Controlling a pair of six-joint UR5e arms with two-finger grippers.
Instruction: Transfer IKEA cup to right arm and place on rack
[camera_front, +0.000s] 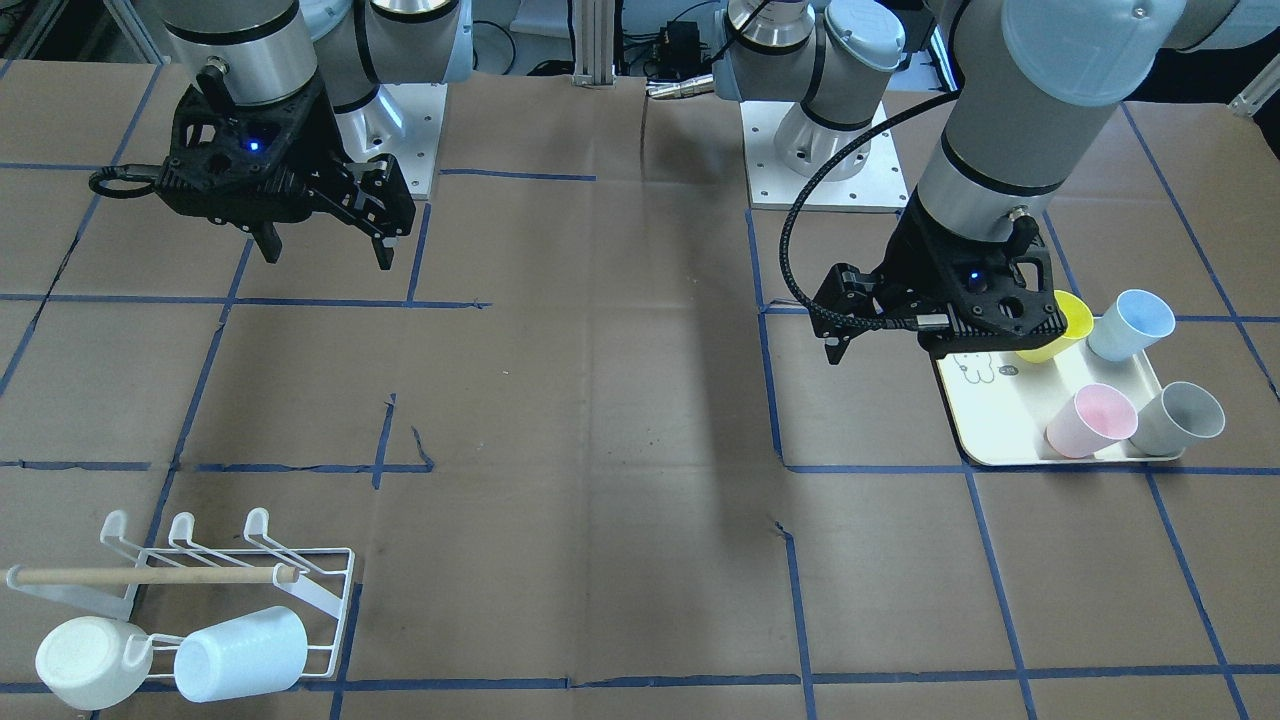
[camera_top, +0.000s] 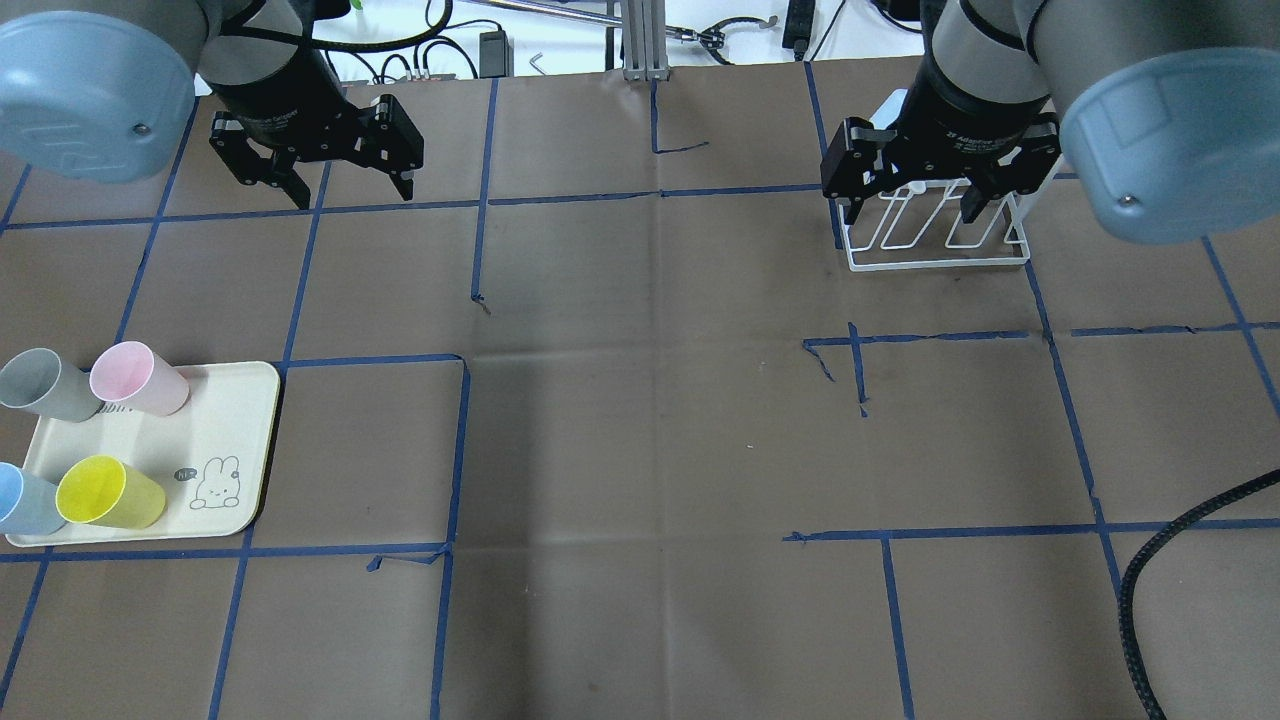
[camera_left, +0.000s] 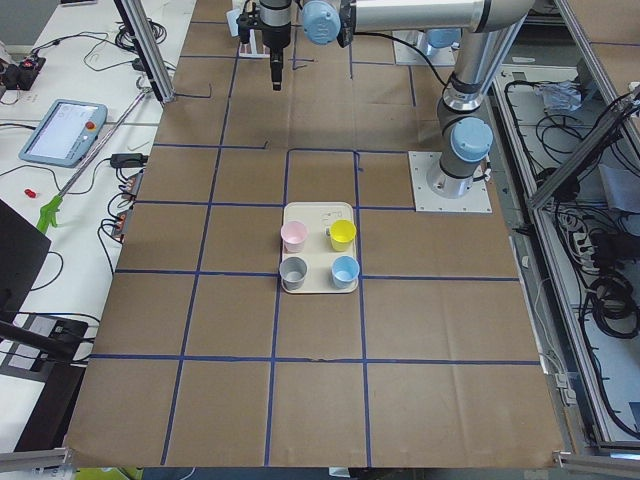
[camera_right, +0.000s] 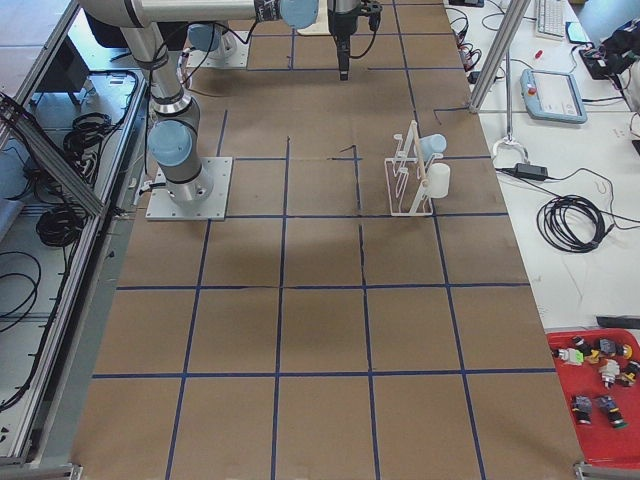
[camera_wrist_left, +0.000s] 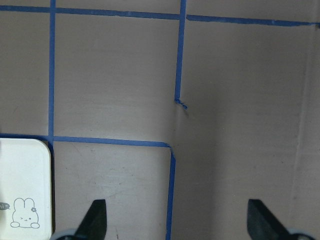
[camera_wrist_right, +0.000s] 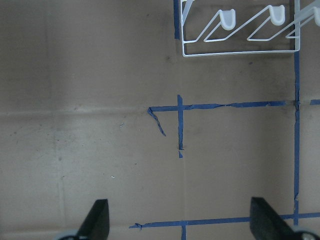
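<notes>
Two arms are at the one counter (camera_front: 640, 400): a left arm (camera_front: 1010, 120) and a right arm (camera_front: 240, 50). Each carries one hand, so there are two hands, the left hand (camera_top: 352, 190) and the right hand (camera_top: 912, 210), with two fingers (camera_top: 403, 170) apiece. There are six cups in all. Four are on the single tray (camera_front: 985, 430): one yellow cup (camera_front: 1065, 320), one blue cup (camera_front: 1130, 325), one pink cup (camera_front: 1090, 420) and one grey cup (camera_front: 1180, 418). Two are on the single rack (camera_front: 315, 598): one white cup (camera_front: 85, 660) and one pale blue cup (camera_front: 240, 655). The rack has one dowel (camera_front: 150, 575) and three prongs (camera_front: 182, 525) in its free row; the other row's count cannot be told. The tray bears one bunny drawing (camera_top: 212, 482).
</notes>
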